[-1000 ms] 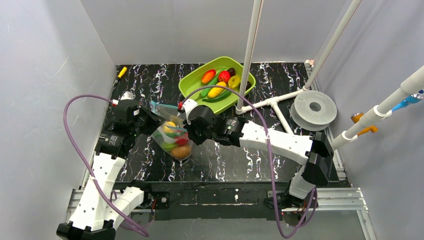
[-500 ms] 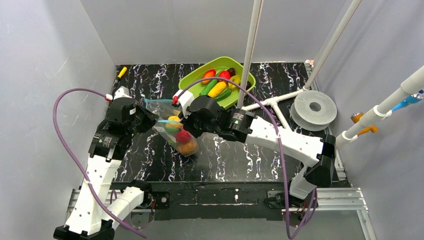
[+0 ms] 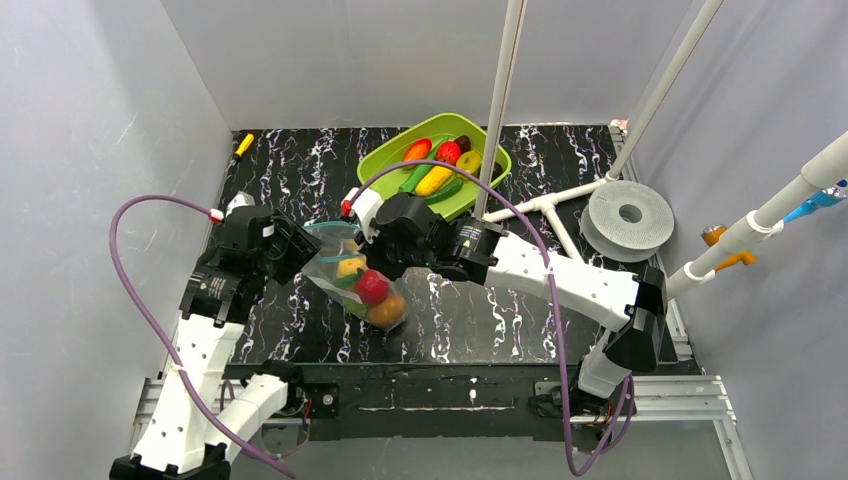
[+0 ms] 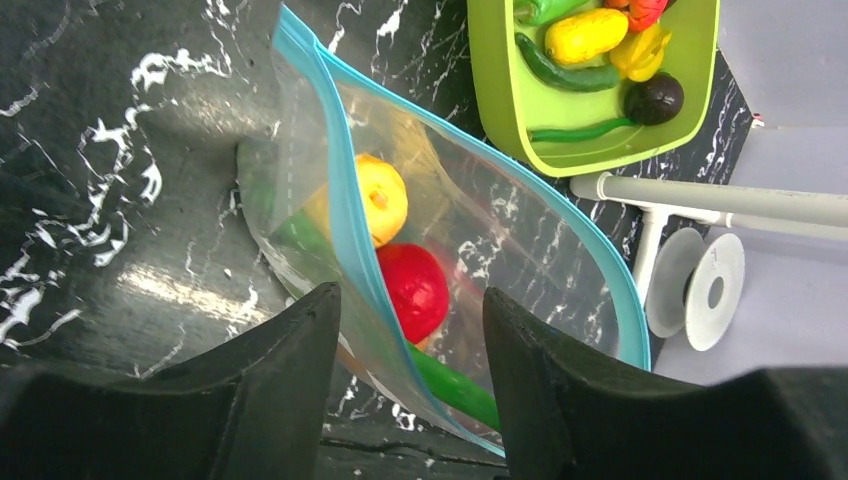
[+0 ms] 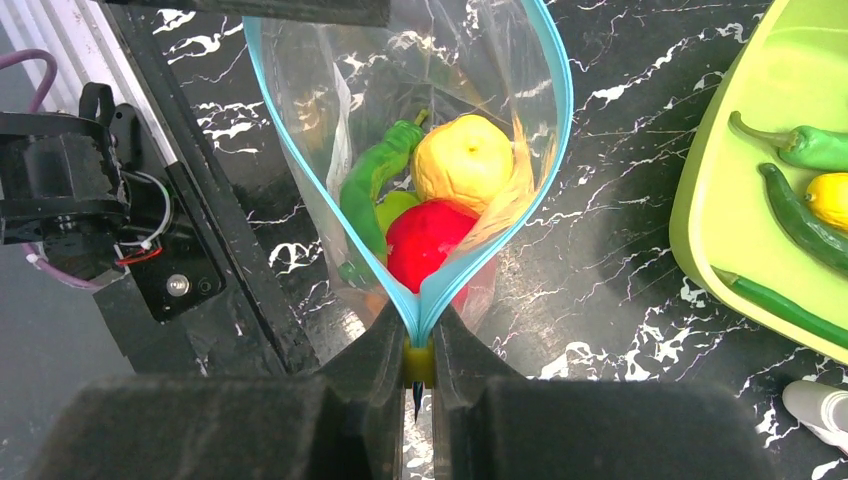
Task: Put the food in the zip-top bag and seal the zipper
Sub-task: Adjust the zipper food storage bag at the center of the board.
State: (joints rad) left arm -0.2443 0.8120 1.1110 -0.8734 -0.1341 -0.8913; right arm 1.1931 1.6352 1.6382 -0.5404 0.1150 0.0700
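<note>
The clear zip-top bag (image 3: 352,292) hangs over the black table between my two grippers, mouth open. Its blue-teal zipper (image 5: 560,100) forms a wide loop. Inside lie food pieces: a yellow fruit (image 5: 465,160), a red one (image 5: 430,235) and a green pepper (image 5: 365,185); an orange piece (image 3: 386,312) shows at the bottom. My right gripper (image 5: 418,320) is shut on the zipper's end, a yellow tab pinched between its fingers. My left gripper (image 4: 410,293) is open; the zipper (image 4: 345,200) runs loosely between its jaws. More food (image 3: 437,180) lies in the lime-green tray (image 3: 372,172).
The tray sits at the back centre of the table. A white pole stand (image 3: 545,205) rises just right of it, with a grey spool (image 3: 630,215) further right. A small yellow item (image 3: 244,143) lies at the back left corner.
My left gripper has opened and let go of the zipper edge. The bag has sagged down and to the right, its mouth now a loose loop. The right gripper keeps its grip.
</note>
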